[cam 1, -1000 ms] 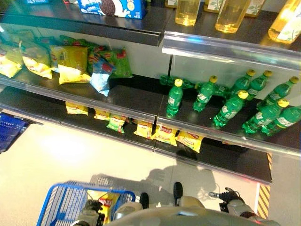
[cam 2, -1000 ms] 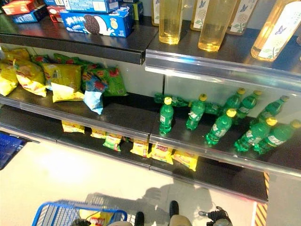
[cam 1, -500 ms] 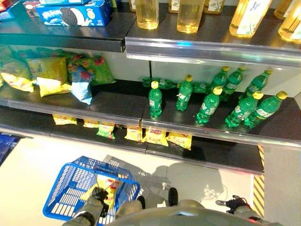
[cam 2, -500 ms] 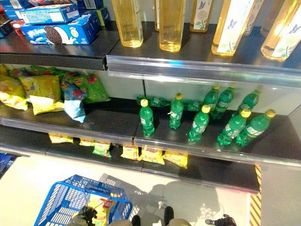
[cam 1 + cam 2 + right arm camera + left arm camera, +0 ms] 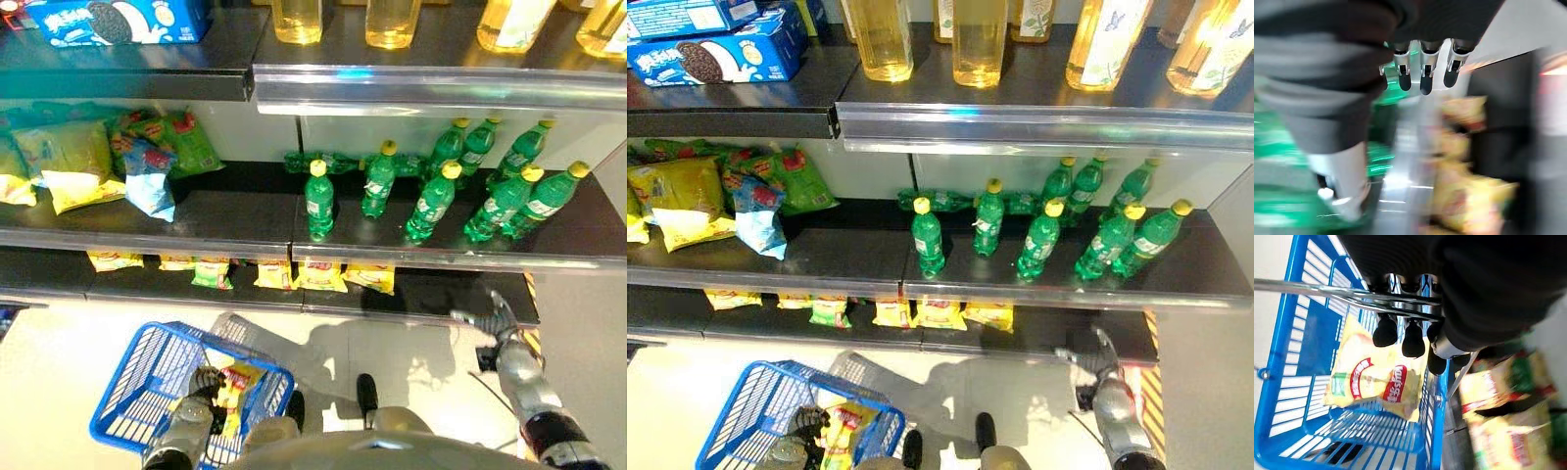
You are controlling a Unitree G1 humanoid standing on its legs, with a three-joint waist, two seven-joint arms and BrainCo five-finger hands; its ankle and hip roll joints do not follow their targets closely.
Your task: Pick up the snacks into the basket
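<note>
Below, a yellow snack bag (image 5: 1376,382) lies in the blue basket (image 5: 127,392), whose handle the left hand (image 5: 203,384) grips.

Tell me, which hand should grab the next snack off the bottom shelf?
Probably the right hand: it's open, empty and raised near the bottom shelf's snack bags. The left hand is curled round the blue basket's handle.

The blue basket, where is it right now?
The blue basket hangs low on the robot's left in the eye views, above the pale floor before the shelves, its wire handle in the left hand, a yellow snack bag inside.
</note>
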